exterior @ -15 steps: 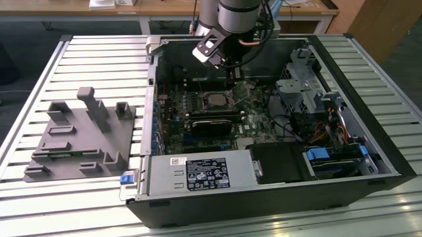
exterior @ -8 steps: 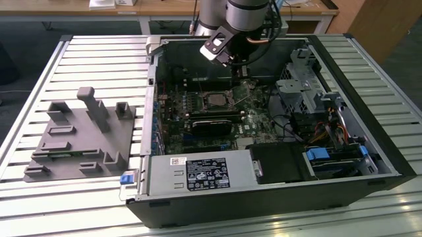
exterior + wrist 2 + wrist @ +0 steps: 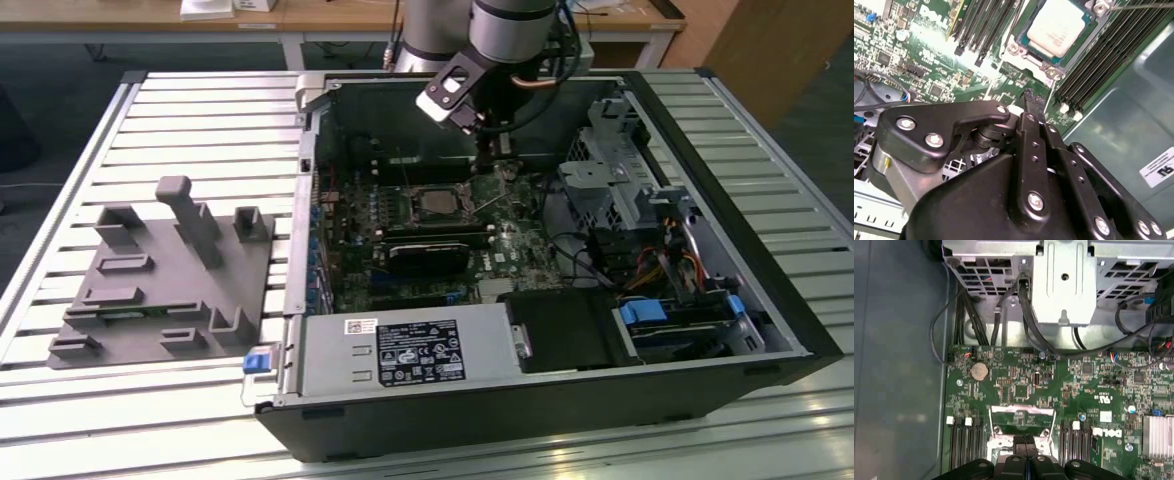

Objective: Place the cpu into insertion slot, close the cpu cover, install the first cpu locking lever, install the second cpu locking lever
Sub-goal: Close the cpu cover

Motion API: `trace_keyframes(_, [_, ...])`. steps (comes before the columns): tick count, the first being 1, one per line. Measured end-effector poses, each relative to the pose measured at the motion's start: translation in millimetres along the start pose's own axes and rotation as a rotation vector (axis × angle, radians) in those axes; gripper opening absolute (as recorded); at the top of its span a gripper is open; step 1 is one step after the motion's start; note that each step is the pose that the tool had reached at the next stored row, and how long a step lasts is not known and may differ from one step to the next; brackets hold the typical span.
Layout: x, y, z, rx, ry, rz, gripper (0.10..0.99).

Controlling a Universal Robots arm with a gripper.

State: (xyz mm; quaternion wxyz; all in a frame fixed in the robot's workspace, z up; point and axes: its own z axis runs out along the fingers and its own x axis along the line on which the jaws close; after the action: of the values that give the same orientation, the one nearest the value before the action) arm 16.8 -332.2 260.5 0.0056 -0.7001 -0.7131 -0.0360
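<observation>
The cpu (image 3: 1059,25) lies flat in the insertion slot (image 3: 407,200), its silvery top showing. The cpu cover (image 3: 1029,56), a silvery frame, stands open beside the chip. A thin metal lever (image 3: 1144,5) runs past the socket's corner, and in the exterior view a thin rod (image 3: 491,205) slants up beside the socket. My gripper (image 3: 1031,95) is shut with nothing between its black fingers. It hangs above the motherboard, just off the socket's edge toward the exterior view's right (image 3: 501,160). In the first wrist view its tips (image 3: 1025,441) sit right over the socket frame (image 3: 1021,420).
The open computer case (image 3: 747,300) walls the board in. Long black memory slots (image 3: 1104,60) flank the socket. A black rectangular block (image 3: 427,250), a power supply (image 3: 400,350), a metal drive cage (image 3: 1064,280) with cables (image 3: 1026,315), and a grey fixture (image 3: 160,270) on the exterior view's left.
</observation>
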Motion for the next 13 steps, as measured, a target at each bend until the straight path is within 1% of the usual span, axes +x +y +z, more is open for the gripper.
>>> trace_keyframes(4, [-0.1,5.5,0.4,0.001,0.0001,0.0,0.106])
trace_keyframes(9, [-0.3,10.5,1.1,0.001,0.0005,-0.009,0.106])
trace_keyframes(13, [-0.4,16.9,1.9,0.001,0.0005,-0.01,0.106])
